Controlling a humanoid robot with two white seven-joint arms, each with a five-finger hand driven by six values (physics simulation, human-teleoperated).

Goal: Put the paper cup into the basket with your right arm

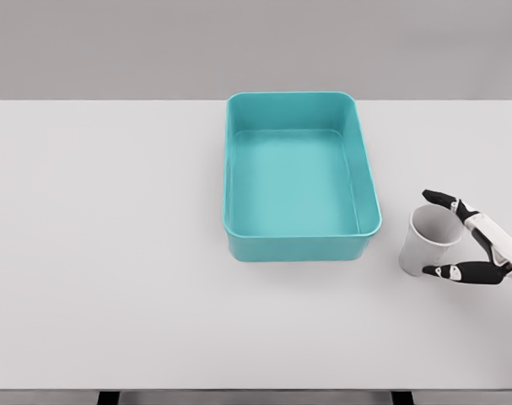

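Fingers [441,200] of the right hand [483,245] reach around the paper cup [428,240] from the right side. 1 dark fingertip lies by the far edge of the cup's rim, and another lies low by its near side. So the cup sits between them, though I cannot tell how tight the hold is, or if the hand is closed on it at all.

That white cup stands on the white table [112,253], mouth up. It is just beside the near right corner of the teal basket [369,181], apart from its wall and not inside it.

From the hand, the basket lies to the left and a bit farther back. I think the cup must go up over the wall first and then left, or it could bump the rim. The basket's long side runs away from the robot, so there is room inside.

No left arm shows.
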